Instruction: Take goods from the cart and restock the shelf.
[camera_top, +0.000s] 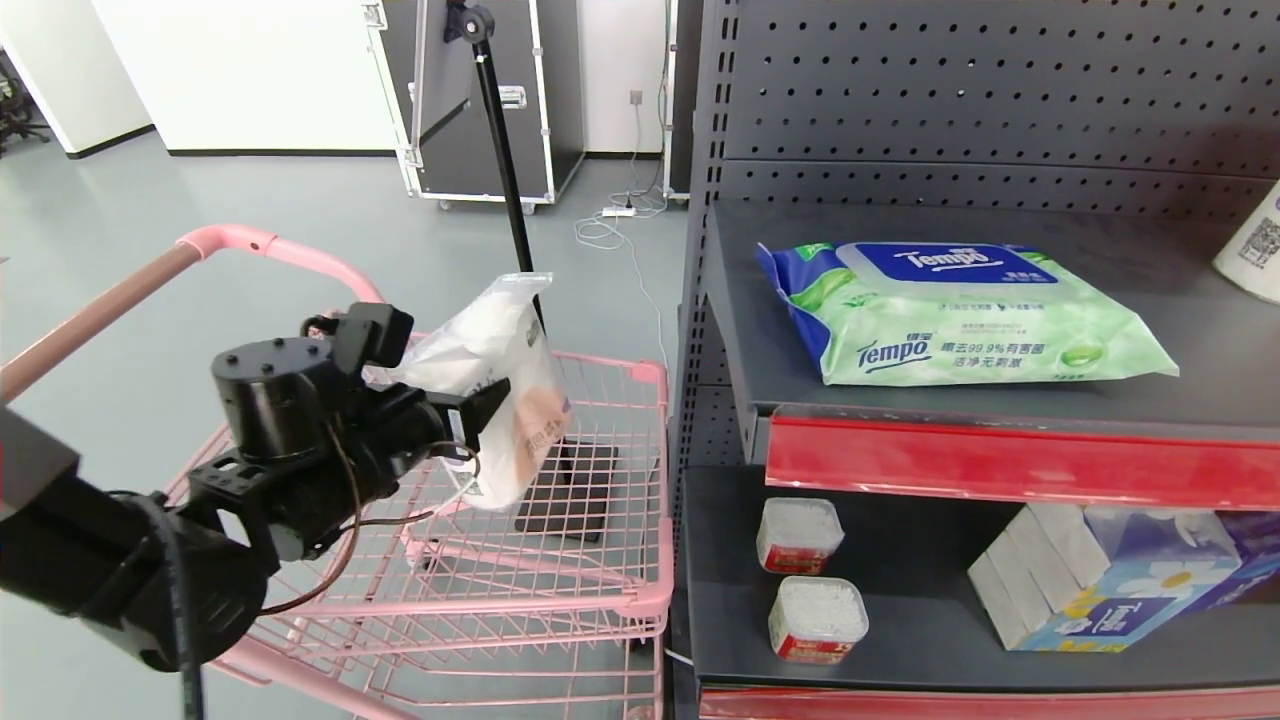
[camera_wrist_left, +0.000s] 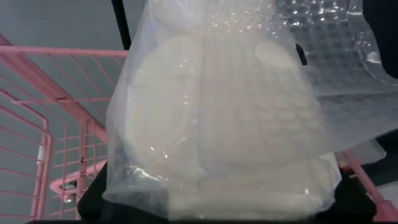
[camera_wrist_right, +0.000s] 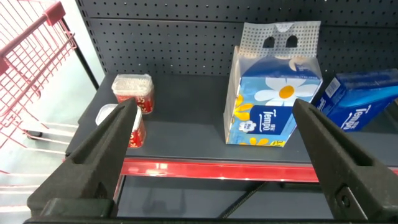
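My left gripper (camera_top: 470, 425) is shut on a clear plastic bag of white toilet paper rolls (camera_top: 500, 390), held up above the pink cart (camera_top: 560, 600). The bag (camera_wrist_left: 224, 118) hangs right in front of the left wrist camera, white round rolls showing through the film. To the right stands the grey shelf (camera_top: 1000, 405). Its upper board carries a green and blue wet-wipes pack (camera_top: 950, 315). My right gripper (camera_wrist_right: 217, 168) is open in front of the lower board (camera_wrist_right: 186, 134), facing two small red-and-white tubs (camera_wrist_right: 132, 93) and a blue tissue pack (camera_wrist_right: 273, 93).
The lower board also holds two tubs (camera_top: 800, 535) and tissue packs (camera_top: 1110, 575) seen from the head. A white roll (camera_top: 1255, 245) sits at the upper board's right end. A black stand pole (camera_top: 505, 150) with its base plate (camera_top: 575, 490) rises behind the cart.
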